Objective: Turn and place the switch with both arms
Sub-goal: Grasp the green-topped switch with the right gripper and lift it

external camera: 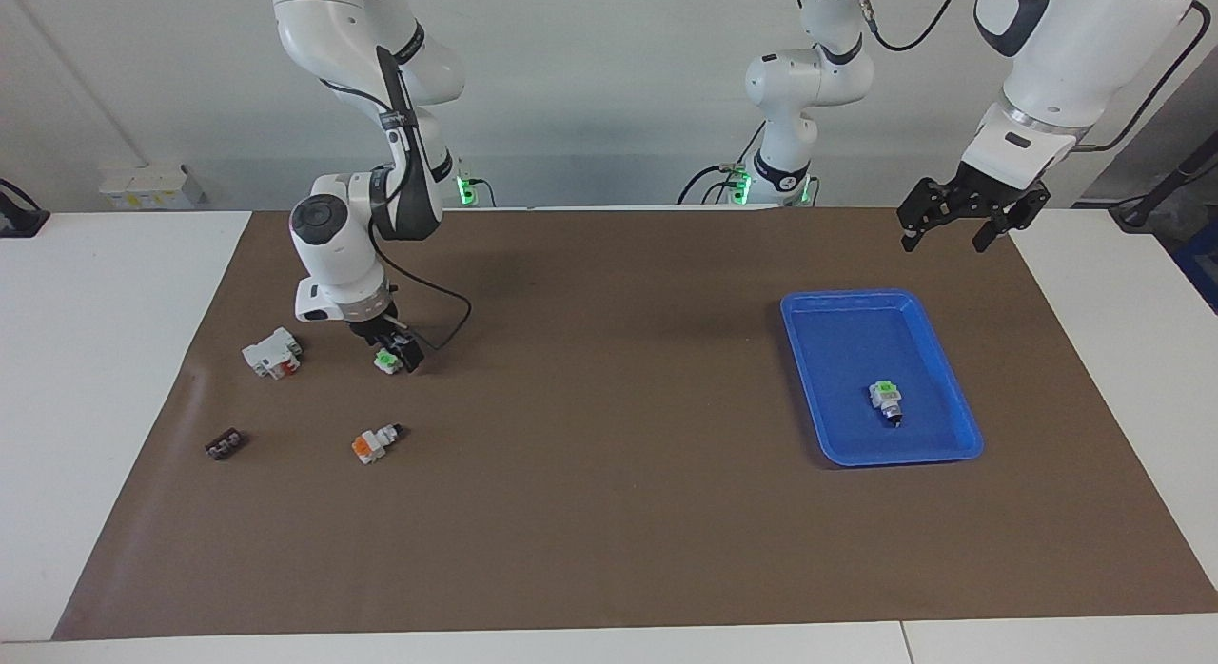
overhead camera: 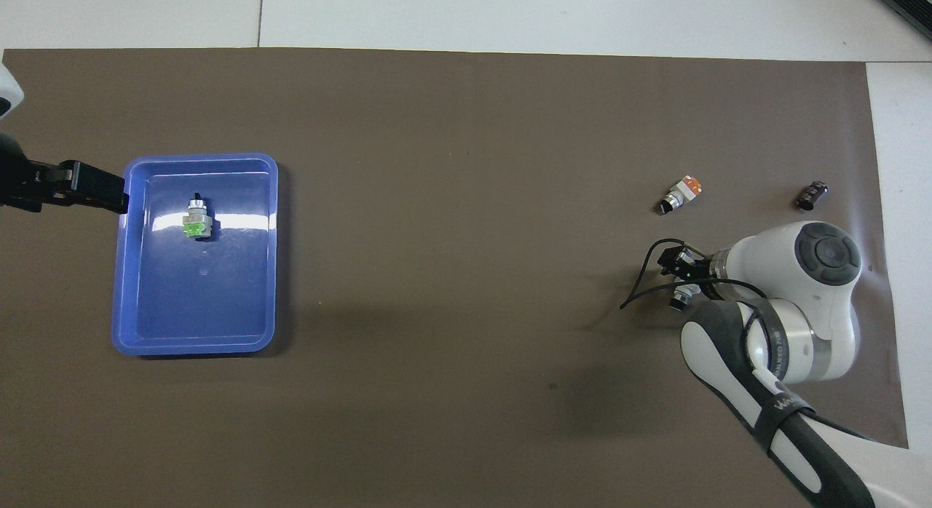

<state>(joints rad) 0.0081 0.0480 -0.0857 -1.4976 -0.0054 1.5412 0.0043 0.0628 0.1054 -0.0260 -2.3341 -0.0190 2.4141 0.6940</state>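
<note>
The right gripper (external camera: 395, 350) is down on the green-capped switch (external camera: 385, 361) near the right arm's end of the table; its fingers are still open around it. A loose hold could let the switch slip while turning. The left gripper (external camera: 961, 222) waits, fingers spread, holding nothing, over the mat near the blue tray's (external camera: 937, 345) corner.
</note>
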